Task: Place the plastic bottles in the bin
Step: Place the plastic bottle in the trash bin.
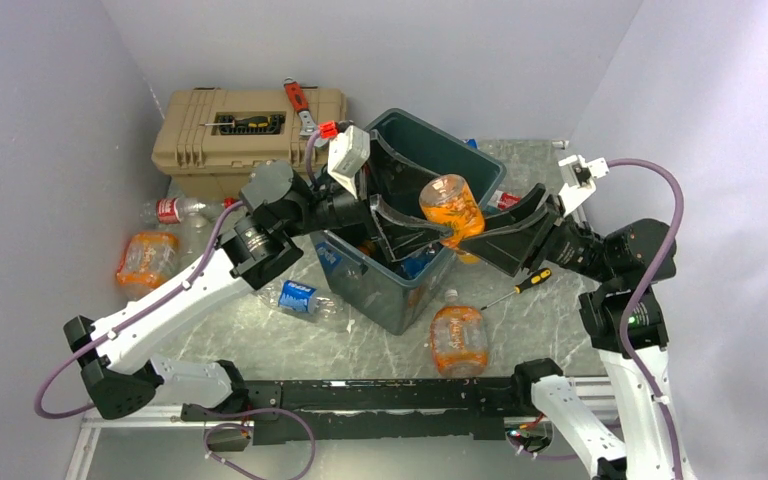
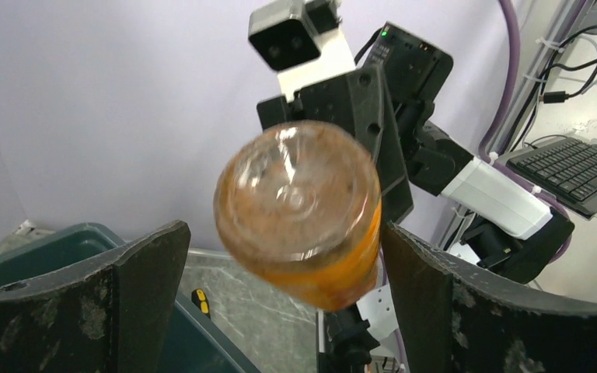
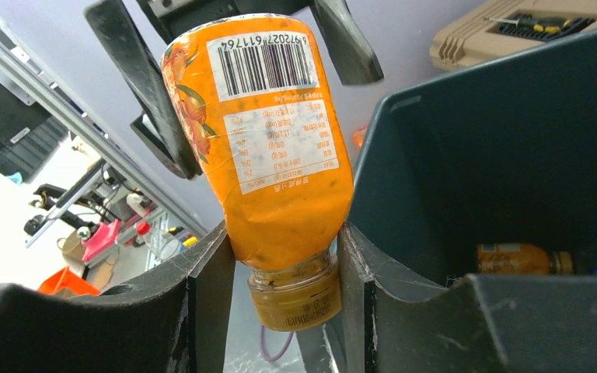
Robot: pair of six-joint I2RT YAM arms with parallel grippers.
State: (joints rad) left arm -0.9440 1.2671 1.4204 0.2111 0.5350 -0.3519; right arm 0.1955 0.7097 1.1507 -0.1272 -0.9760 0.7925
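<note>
Marbled surface (image 1: 260,350) across the lower top view, bin (image 1: 430,135) dead centre, toolbox (image 1: 200,150) upper left. Right gripper (image 3: 280,272) clamped on the bottle (image 1: 452,210) at its shoulder, cap end down, hanging right at the bin's right rim. Left gripper (image 2: 280,249) spread wide, flanking the bottle's base; brushing it or not, cannot tell. Strays out on the surface: orange stray (image 1: 457,338) lower centre, blue-label stray (image 1: 300,297) left of the bin, second orange stray (image 1: 145,258) and red-label stray (image 1: 175,210) far left. Screwdriver (image 1: 532,282) just right of the bin.

Trouble ahead? Letting go here risks a clip on the rim and a tumble outside; hard to judge whether fully over the opening. Pinching a tapered shoulder: could squirt loose. Any swing could knock the base against the left gripper.

Only in the right wrist view: barcode label. Only in the left wrist view: the base end-on between the open fingers. Only from above: the strays.
</note>
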